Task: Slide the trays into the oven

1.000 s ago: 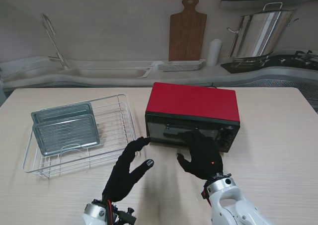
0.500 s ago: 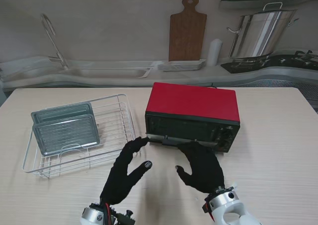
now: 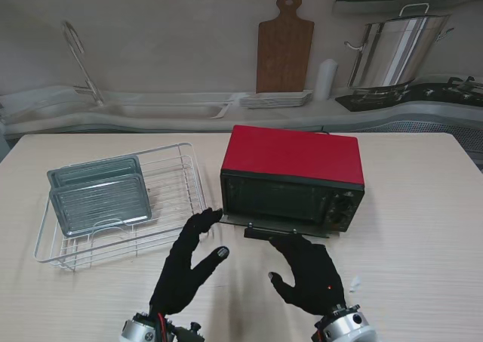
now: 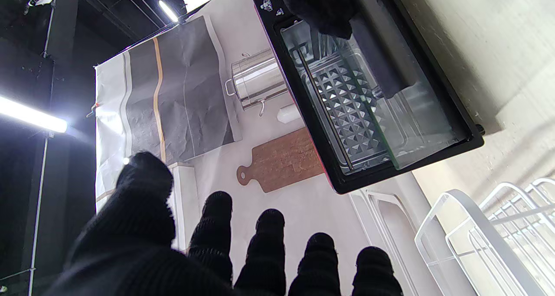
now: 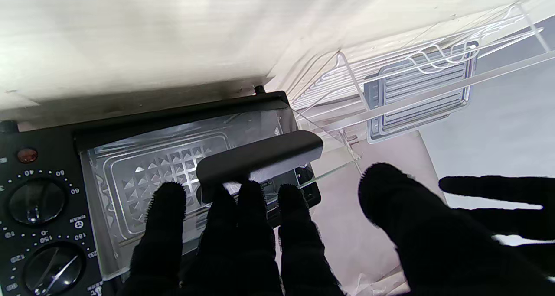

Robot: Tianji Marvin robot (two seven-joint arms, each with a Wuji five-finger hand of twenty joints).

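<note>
Stand view: the oven door has swung partly down since the earlier frames, its handle now drawn out toward me; one second ago the door was flush. Right hand has come back toward me with it, fingertips resting on the handle, not wrapped around it, thumb out to the side. Left hand is held up with fingers spread, holding nothing, one fingertip at the door's left corner. Red-topped oven sits at the table centre. Two grey trays stand leaning in the white wire rack near the table's left edge.

Left wrist view: left hand with fingers apart, gripping nothing. Door glass is tilted away from the oven front; a diamond-embossed floor pan shows through it.

Right wrist view: right hand with four fingers extended, their tips against the dark handle, thumb splayed clear. Door glass is ajar. Control knobs sit beside the door. One ribbed tray is visible in the rack beyond.
</note>
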